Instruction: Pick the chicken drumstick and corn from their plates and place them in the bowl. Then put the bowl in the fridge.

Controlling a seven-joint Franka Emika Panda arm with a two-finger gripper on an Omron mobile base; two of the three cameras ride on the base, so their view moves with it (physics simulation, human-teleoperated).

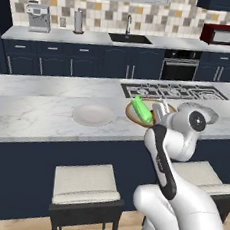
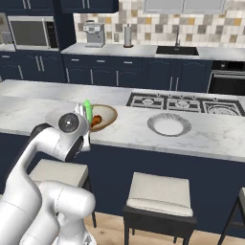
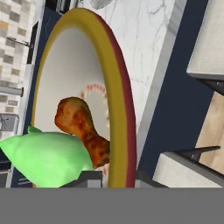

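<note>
In the left base view the gripper point(image 1: 156, 111) pinches the rim of the bowl with the corn point(image 1: 141, 110) in it, right of a plate point(image 1: 92, 114). In the right base view the chicken drumstick point(image 2: 96, 119) lies in the bowl. In the hand view the corn is over the drumstick

One bowl point(image 1: 133, 114), one corn point(image 1: 141, 110), one drumstick point(image 3: 83, 127), two plates point(image 1: 92, 114).

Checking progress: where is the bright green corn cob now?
The bright green corn cob is in the tan-brown bowl, held by its rim in the gripper, over the reddish-brown chicken drumstick inside.
</note>
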